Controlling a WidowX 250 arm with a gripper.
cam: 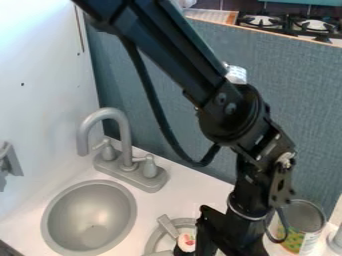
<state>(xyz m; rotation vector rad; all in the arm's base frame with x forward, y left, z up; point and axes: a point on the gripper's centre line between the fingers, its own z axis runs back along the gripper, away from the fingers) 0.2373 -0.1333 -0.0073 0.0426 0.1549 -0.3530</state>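
The gripper [222,231] hangs low at the bottom edge, right of centre, over the white counter. Close against its left side is a small round piece [186,242] with a white and pink top and a dark side, partly cut off by the view's edge. Whether the two touch, I cannot tell. Around that piece curves a grey ring [154,239], partly hidden by the gripper, with a short grey bar [168,226] lying over its upper rim.
An open tin can [304,223] stands just right of the gripper. A round grey sink [91,218] lies at left, below a grey faucet [120,165]. Behind the counter rises a blue-grey panel [294,115]; a white wall [43,95] bounds the left side.
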